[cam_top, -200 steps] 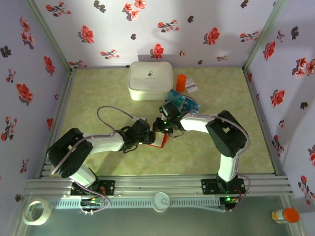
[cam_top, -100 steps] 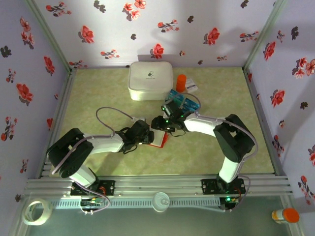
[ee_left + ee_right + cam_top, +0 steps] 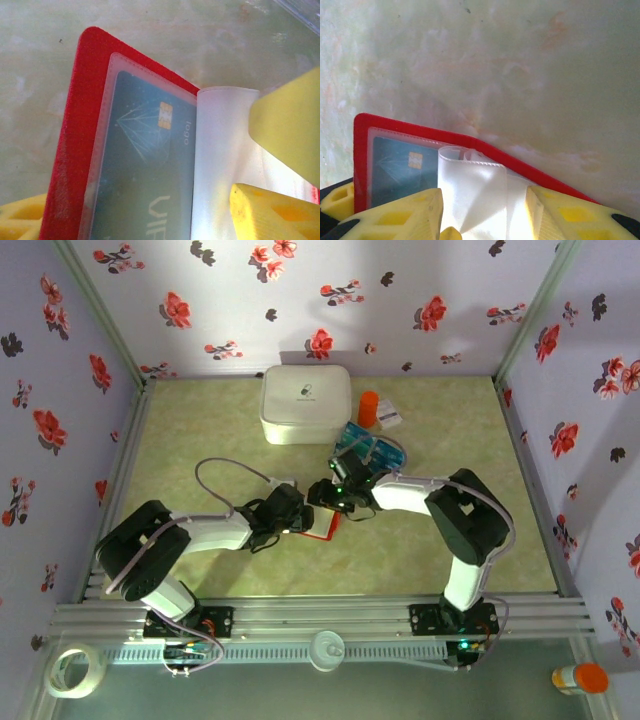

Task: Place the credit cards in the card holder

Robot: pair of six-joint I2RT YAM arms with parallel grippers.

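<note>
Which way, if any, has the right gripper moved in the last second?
Yes, slightly: judged against the white box, the right gripper has edged left, toward the left gripper.

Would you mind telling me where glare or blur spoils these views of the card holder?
Left wrist: the card holder and the credit card inside read fairly sharp, the yellow fingers close by are blurred. Right wrist: the clear sleeves are blown out white, the table soft. Top external: evenly lit, the holder too small for detail.
</note>
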